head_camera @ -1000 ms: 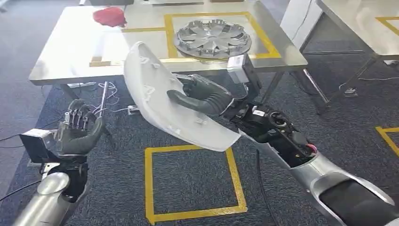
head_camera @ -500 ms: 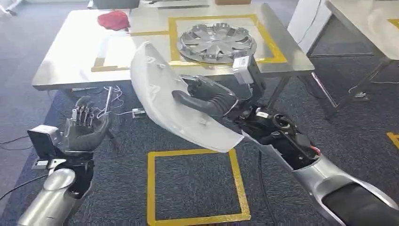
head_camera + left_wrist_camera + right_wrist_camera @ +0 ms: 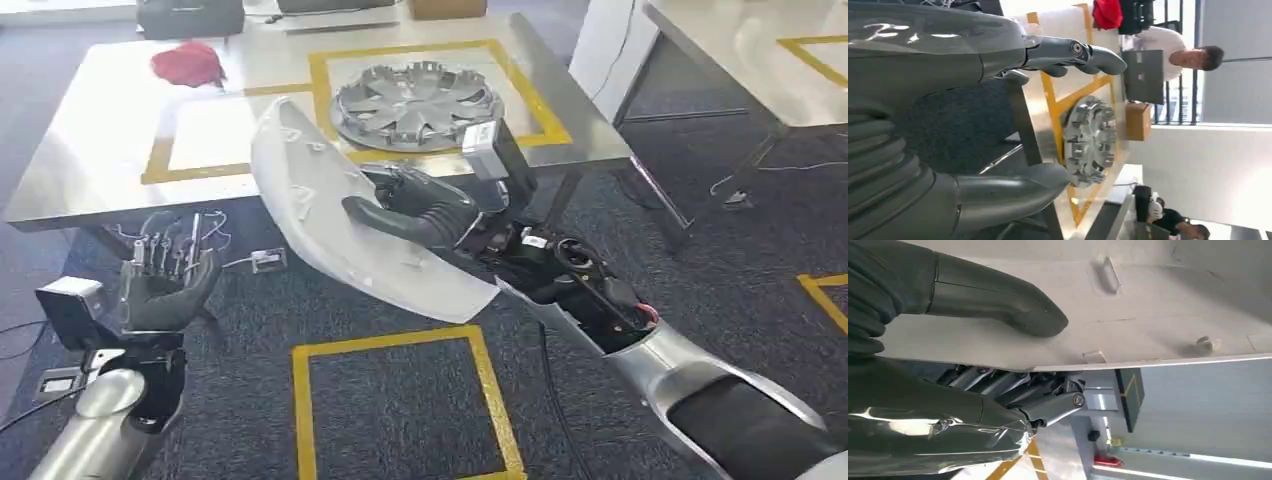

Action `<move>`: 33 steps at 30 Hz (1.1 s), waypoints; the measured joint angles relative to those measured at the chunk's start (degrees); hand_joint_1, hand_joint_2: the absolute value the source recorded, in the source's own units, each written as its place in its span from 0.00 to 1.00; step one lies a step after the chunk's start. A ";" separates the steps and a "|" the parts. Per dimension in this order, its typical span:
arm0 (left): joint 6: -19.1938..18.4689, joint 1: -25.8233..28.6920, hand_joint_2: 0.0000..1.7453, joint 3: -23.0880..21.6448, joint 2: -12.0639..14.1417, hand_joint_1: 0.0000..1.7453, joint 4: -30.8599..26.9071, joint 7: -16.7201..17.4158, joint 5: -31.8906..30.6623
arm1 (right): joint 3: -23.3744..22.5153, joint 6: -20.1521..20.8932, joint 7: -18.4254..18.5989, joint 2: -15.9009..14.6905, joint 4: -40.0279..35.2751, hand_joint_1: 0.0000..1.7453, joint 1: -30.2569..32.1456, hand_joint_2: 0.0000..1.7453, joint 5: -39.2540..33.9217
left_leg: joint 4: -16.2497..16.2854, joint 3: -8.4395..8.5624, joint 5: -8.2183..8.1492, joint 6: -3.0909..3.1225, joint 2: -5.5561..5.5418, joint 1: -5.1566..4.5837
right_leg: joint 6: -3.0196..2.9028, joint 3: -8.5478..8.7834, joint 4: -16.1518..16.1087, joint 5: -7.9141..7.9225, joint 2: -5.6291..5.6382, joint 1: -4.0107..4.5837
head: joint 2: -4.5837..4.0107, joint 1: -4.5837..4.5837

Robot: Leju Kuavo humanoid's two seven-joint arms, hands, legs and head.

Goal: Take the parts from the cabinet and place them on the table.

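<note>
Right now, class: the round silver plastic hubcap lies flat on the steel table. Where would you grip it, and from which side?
Grip the silver hubcap at its near rim, coming in from the table's front edge. It lies flat with the thin rim exposed there, and its ribbed face probably offers no firm purchase. The open left hand is free; the right hand holds the white curved panel.

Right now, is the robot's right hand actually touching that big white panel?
Touching. In the right wrist view the thumb presses on the white panel, with the other fingers under its edge.
</note>
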 joint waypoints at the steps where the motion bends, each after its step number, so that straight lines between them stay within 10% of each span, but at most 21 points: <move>1: 0.00 -0.09 1.00 -0.02 -0.02 0.00 0.00 0.00 -0.02 | 0.00 0.00 0.02 0.00 0.00 1.00 0.06 1.00 0.13 | -0.25 0.07 0.16 0.25 -0.07 -0.09 | 0.33 0.77 0.06 0.14 -0.02 -0.07 | 0.00 0.00; 4: 0.00 -0.28 1.00 0.00 0.00 0.00 0.00 -0.11 -0.04 | -0.04 0.35 -0.13 0.00 0.09 1.00 -0.34 1.00 0.11 | -0.80 2.42 -0.72 0.83 -0.02 0.49 | 1.02 0.26 2.31 -0.54 -0.55 0.01 | -0.02 0.24; 7: -0.07 -0.38 1.00 -0.02 -0.09 0.00 0.00 -0.17 -0.07 | -0.02 0.61 -0.52 0.00 0.39 1.00 -0.46 1.00 0.15 | -0.75 3.93 -2.22 1.25 0.00 0.51 | 1.66 -7.47 15.51 -4.08 -0.85 -0.18 | 0.00 0.96; 9: -0.11 -0.26 1.00 -0.02 -0.09 0.00 0.04 -0.17 -0.07 | 0.02 0.79 -0.63 0.00 0.68 1.00 -0.30 1.00 0.15 | -0.61 5.09 -3.34 1.25 -0.08 0.51 | 1.99 -11.11 18.76 -7.37 -0.90 -0.23 | 0.00 1.33; 11: -0.11 -0.24 1.00 -0.02 -0.09 0.00 0.09 -0.17 -0.07 | 0.00 0.92 -0.68 0.00 0.85 1.00 -0.34 1.00 0.15 | -0.35 6.80 -4.75 1.05 -0.23 0.51 | 1.76 -10.41 13.28 -4.30 -1.00 -0.28 | 0.00 1.79; 14: -0.13 -0.35 1.00 -0.02 -0.09 0.00 0.18 -0.20 -0.09 | 0.00 0.92 -0.74 0.00 1.22 1.00 -0.53 1.00 0.15 | 0.24 8.87 -6.85 0.53 -0.20 0.30 | 0.94 -8.04 -0.34 8.40 -1.09 -0.04 | -0.02 2.36; 15: -0.13 -0.34 1.00 -0.02 -0.15 0.00 0.24 -0.17 -0.09 | 0.07 0.92 -0.81 0.02 1.29 1.00 -0.64 1.00 0.15 | 0.12 8.58 -7.11 0.27 -0.41 0.29 | 0.56 -7.66 -0.36 6.24 -1.14 0.34 | 0.00 2.08; 18: -0.13 -0.58 1.00 -0.04 -0.15 0.00 0.26 -0.26 -0.15 | -0.07 0.81 -0.76 0.33 1.29 1.00 -0.90 1.00 0.24 | 0.23 9.28 -7.78 -0.80 -0.33 0.28 | -0.69 -6.17 -0.55 6.82 -0.99 0.34 | 0.00 1.94; 21: -0.13 -0.78 1.00 -0.07 -0.11 0.00 0.28 -0.20 -0.17 | -0.04 0.74 -0.81 0.48 1.29 1.00 -1.41 1.00 0.20 | 10.40 3.42 -8.10 -1.63 -0.15 0.63 | -1.35 -4.52 -1.06 6.12 -0.96 -0.17 | 0.00 1.42; 24: -0.13 -0.49 1.00 -0.07 -0.11 0.00 0.33 -0.15 -0.24 | 0.06 0.74 -0.50 0.59 1.29 1.00 -1.25 1.00 0.76 | 19.94 -4.91 -13.22 -2.55 -0.07 1.18 | -1.34 -3.25 -1.04 4.63 -0.90 -0.19 | 0.00 0.81; 26: -0.13 -0.49 1.00 -0.07 -0.11 0.00 0.44 -0.13 -0.24 | 0.07 0.66 -0.35 0.83 1.38 1.00 -1.26 1.00 1.05 | 15.61 -4.93 -11.19 -2.35 -0.01 1.28 | -1.12 -1.75 -1.04 3.43 -0.78 -0.25 | 0.00 0.63; 29: -0.17 -0.57 1.00 -0.07 -0.11 0.00 0.46 -0.13 -0.26 | 0.11 0.59 -0.31 1.12 1.49 1.00 -1.47 1.00 1.03 | 0.82 0.12 0.13 -2.00 0.14 1.29 | -0.40 0.17 -1.03 1.52 -0.77 -0.28 | 0.00 0.17; 33: -0.20 -0.81 1.00 -0.13 -0.37 0.00 0.59 -0.15 -0.50 | 0.28 0.59 -0.44 1.64 1.77 1.00 -2.09 1.00 1.40 | -0.08 0.81 -1.03 -0.41 0.01 0.86 | 0.98 1.22 -0.47 0.21 -0.62 0.05 | 0.00 0.07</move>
